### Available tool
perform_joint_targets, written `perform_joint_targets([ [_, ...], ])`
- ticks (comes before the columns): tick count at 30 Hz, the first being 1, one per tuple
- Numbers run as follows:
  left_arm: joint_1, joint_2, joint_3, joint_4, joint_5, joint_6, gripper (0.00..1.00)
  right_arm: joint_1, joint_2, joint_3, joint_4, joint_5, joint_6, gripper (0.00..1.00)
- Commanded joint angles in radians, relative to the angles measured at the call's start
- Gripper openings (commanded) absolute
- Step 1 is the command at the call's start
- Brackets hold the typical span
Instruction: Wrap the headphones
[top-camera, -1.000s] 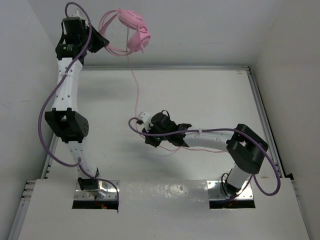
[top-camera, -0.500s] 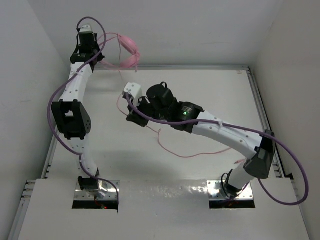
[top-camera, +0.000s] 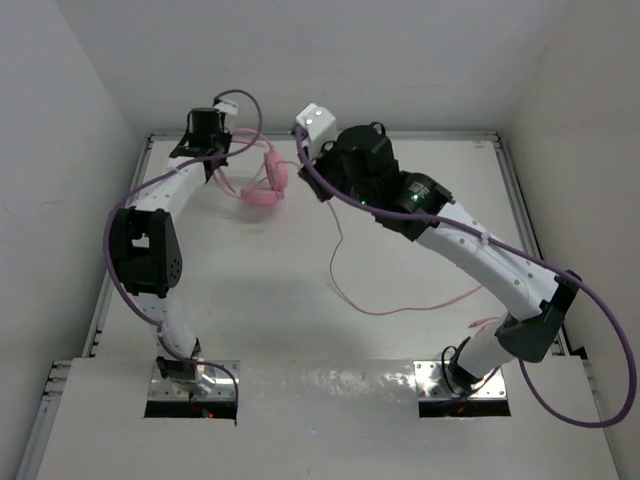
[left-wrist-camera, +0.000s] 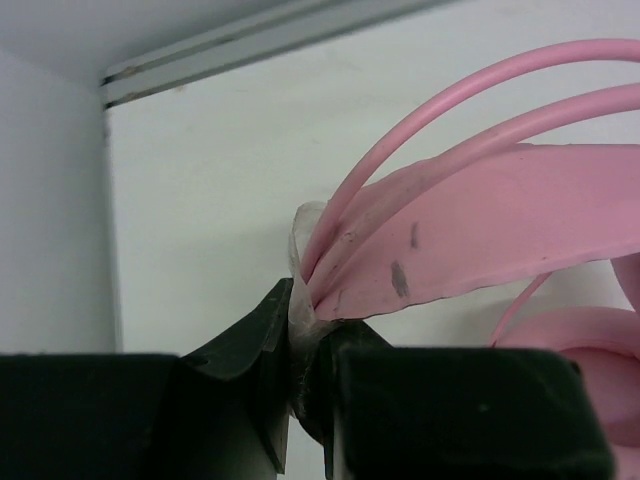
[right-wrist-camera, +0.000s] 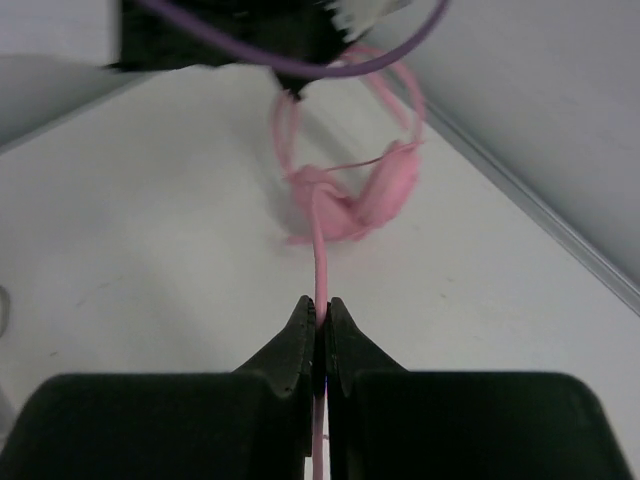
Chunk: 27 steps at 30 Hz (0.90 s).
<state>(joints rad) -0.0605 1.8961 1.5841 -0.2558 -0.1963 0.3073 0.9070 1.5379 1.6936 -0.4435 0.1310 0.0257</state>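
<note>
The pink headphones hang over the far left of the table, earcups low and the headband toward my left gripper. In the left wrist view my left gripper is shut on the pink headband close to its middle. My right gripper is just right of the headphones. In the right wrist view it is shut on the thin pink cord, which runs straight to the earcups. The rest of the cord trails in a loose curve across the table toward the right arm's base.
The back wall and the table's metal rail stand behind both grippers. The left wall is close to the left arm. A purple arm cable crosses the top of the right wrist view.
My left gripper has brought the headphones down from up against the back wall toward the table's far left. My right gripper has risen high above the table, pulling the cord along.
</note>
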Motion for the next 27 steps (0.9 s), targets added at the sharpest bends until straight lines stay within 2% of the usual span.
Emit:
perform_joint_targets([
  [1,-0.074,-0.117,-0.016,0.089,0.138,0.107,0.00,-0.091,-0.048,0.035,0.011,0.114,-0.018,0.00],
  [4,-0.105,-0.111,-0.003,0.009,0.201,0.118,0.00,-0.178,-0.050,0.034,0.029,0.145,-0.063,0.00],
  [5,-0.113,-0.108,0.007,-0.049,0.280,0.122,0.00,-0.201,-0.050,0.022,0.037,0.144,-0.063,0.00],
  [9,-0.114,-0.109,0.069,-0.203,0.432,0.130,0.00,-0.364,-0.036,-0.017,0.063,0.141,-0.023,0.00],
  [13,-0.113,-0.115,0.169,-0.307,0.492,0.102,0.00,-0.648,-0.009,-0.041,0.109,0.053,0.196,0.00],
  [15,-0.113,-0.117,0.209,-0.329,0.515,0.082,0.00,-0.741,0.025,-0.046,0.133,0.033,0.258,0.00],
  [19,-0.113,-0.115,0.258,-0.385,0.596,0.064,0.00,-0.807,0.077,-0.028,0.155,0.006,0.283,0.00],
  [22,-0.114,-0.112,0.289,-0.450,0.670,0.075,0.00,-0.824,0.116,0.009,0.146,0.001,0.266,0.00],
  [25,-0.114,-0.111,0.326,-0.528,0.780,0.090,0.00,-0.826,0.163,0.024,0.153,-0.042,0.250,0.00],
  [27,-0.116,-0.111,0.343,-0.559,0.805,0.121,0.00,-0.823,0.176,0.038,0.186,-0.097,0.266,0.00],
])
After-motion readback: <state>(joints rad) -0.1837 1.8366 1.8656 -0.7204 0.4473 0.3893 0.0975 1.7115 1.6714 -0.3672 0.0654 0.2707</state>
